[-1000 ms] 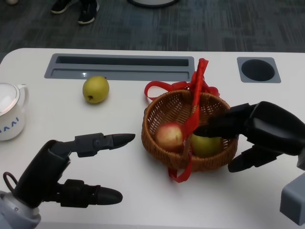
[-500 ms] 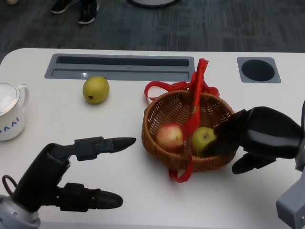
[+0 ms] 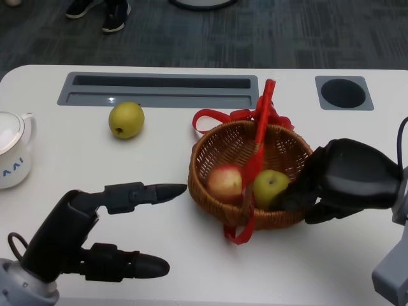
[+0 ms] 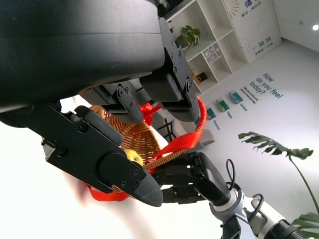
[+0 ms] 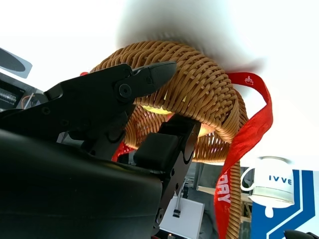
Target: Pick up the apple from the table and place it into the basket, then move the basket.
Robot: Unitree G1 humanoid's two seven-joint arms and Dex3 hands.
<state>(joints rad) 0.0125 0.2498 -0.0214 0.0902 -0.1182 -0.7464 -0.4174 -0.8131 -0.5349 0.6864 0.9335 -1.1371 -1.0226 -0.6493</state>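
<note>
basket [image 3: 217, 201] rim in right robot hand [image 3: 344, 182]

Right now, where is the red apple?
Head view: the red apple lies inside the basket, on its left side, beside a green fruit.

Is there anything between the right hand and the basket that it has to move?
Nothing visible. The right hand is already at the basket, on its right side, with fingers over the woven rim by the green fruit. The red ribbon on the handle is not in the way.
</note>
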